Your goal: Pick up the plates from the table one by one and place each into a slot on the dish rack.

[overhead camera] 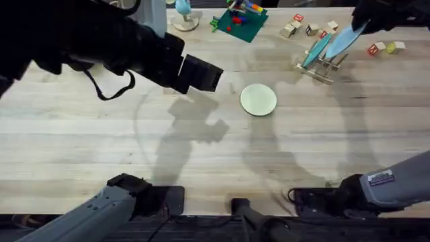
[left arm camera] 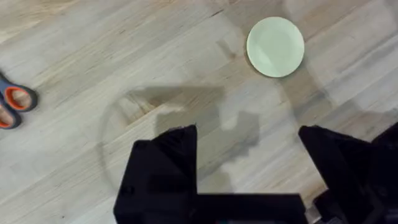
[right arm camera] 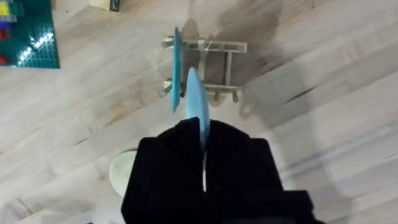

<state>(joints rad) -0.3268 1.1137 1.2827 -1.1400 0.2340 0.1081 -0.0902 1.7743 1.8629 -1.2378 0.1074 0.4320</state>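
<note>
A pale cream plate (overhead camera: 259, 99) lies flat on the table (overhead camera: 101, 148), near the middle. At the back right stands the dish rack (overhead camera: 324, 67) with one light blue plate (overhead camera: 314, 52) upright in a slot. My right gripper (overhead camera: 360, 28) is shut on a second light blue plate (overhead camera: 344, 42), tilted just above the rack's right side. From the right wrist, the held plate (right arm camera: 198, 106) is edge-on between the fingers of that gripper (right arm camera: 202, 134), beside the racked plate (right arm camera: 176, 68) and the rack (right arm camera: 221, 68). My left gripper (left arm camera: 249, 168) hangs open and high, left of the cream plate (left arm camera: 275, 46).
A green baseplate with toy bricks (overhead camera: 238, 23) sits at the back centre. Wooden blocks (overhead camera: 299, 27) lie beside it, with more blocks (overhead camera: 386, 47) right of the rack. Orange-handled scissors (left arm camera: 12, 106) rest on the table far from the plate.
</note>
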